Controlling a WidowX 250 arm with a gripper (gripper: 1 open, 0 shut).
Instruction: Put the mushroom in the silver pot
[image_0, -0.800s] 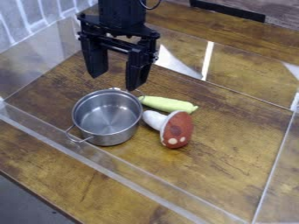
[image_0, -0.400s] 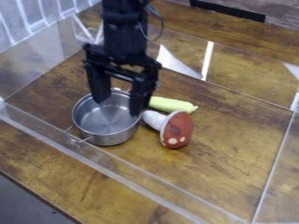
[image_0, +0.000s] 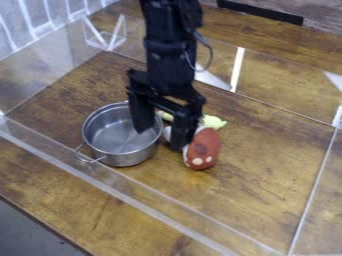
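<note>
- Since the earlier frame, we see the gripper (image_0: 164, 131) has come down and toward four o'clock, between pot and mushroom.
- We see its jaws spread wide, holding nothing.
- Mushroom (image_0: 202, 148) lies on the table (image_0: 267, 170), at three o'clock from the silver pot (image_0: 118, 135).

From my station I can make out no writing at all. No label, brand, number or sign shows on anything in view.

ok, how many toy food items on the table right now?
2: the mushroom lies right of the silver pot; the yellow-green vegetable lies behind it, partly hidden by the claw.
</note>
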